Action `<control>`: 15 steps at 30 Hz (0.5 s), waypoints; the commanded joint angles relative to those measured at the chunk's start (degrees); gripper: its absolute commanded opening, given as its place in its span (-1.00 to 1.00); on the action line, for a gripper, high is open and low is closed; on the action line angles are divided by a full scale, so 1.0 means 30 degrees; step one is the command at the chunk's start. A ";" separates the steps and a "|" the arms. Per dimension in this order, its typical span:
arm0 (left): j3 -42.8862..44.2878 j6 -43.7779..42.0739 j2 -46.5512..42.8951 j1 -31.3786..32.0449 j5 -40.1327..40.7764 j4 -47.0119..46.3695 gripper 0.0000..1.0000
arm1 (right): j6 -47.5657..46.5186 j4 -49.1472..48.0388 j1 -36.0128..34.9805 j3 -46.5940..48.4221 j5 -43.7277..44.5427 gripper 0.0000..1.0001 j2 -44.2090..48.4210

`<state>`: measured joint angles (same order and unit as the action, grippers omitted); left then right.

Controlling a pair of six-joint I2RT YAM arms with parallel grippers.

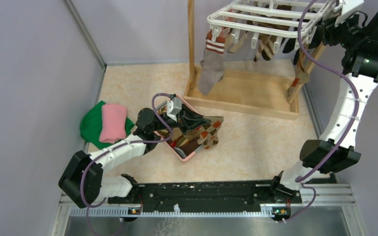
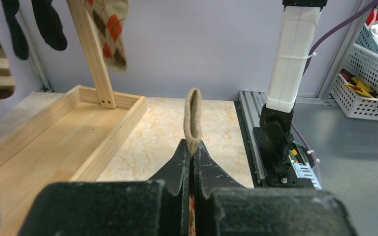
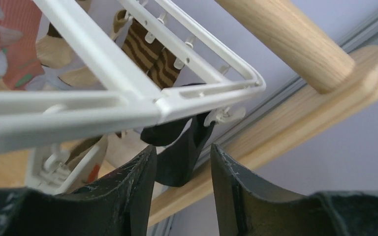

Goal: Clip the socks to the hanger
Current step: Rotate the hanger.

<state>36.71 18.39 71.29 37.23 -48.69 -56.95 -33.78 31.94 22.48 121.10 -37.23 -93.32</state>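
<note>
My left gripper (image 1: pixel 197 123) is shut on a brown-orange argyle sock (image 1: pixel 209 135) and holds it just above the pink basket (image 1: pixel 185 156). In the left wrist view the sock's tan cuff (image 2: pixel 193 118) sticks up out of the closed jaws (image 2: pixel 192 147). My right gripper (image 1: pixel 325 30) is open at the right corner of the white hanger (image 1: pixel 261 17). In the right wrist view a clipped black sock (image 3: pixel 179 157) hangs in the gap between the fingers (image 3: pixel 183 152), below the hanger's frame (image 3: pixel 103 105). A grey sock with red stripes (image 1: pixel 211 69) and brown striped socks (image 3: pixel 150 54) hang from clips.
The wooden stand's tray base (image 1: pixel 246 96) and post (image 1: pixel 191 44) hold the hanger at the back. Folded green and pink cloths (image 1: pixel 106 123) lie at the left. Walls close in on both sides. White storage baskets (image 2: pixel 374 83) stand beyond the table's right.
</note>
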 commanded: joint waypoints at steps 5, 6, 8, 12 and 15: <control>0.0973 0.0386 0.0261 -0.0039 -0.0688 -0.1378 -1.00 | 0.0862 -0.1333 0.0901 -0.1055 -0.1794 -0.04 0.2890; 0.0976 0.0422 0.0261 -0.0021 -0.0706 -0.1401 -1.00 | 0.0911 -0.1169 0.1019 -0.1028 -0.2013 -0.04 0.3003; 0.0940 0.0459 0.0239 -0.0046 -0.0732 -0.1441 -1.00 | 0.1045 -0.0874 0.1261 -0.0911 -0.2519 -0.01 0.3257; 0.1031 0.0545 0.0282 -0.0048 -0.0758 -0.1603 -1.00 | 0.1119 -0.0035 0.1908 -0.0923 -0.3456 0.07 0.3842; 0.1203 0.0698 0.0511 -0.0031 -0.0903 -0.1869 -1.00 | 0.1009 0.0824 0.2364 -0.1225 -0.4443 0.17 0.4499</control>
<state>37.52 19.73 71.94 37.23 -49.95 -57.63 -31.31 31.46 27.83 117.80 -45.58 -83.13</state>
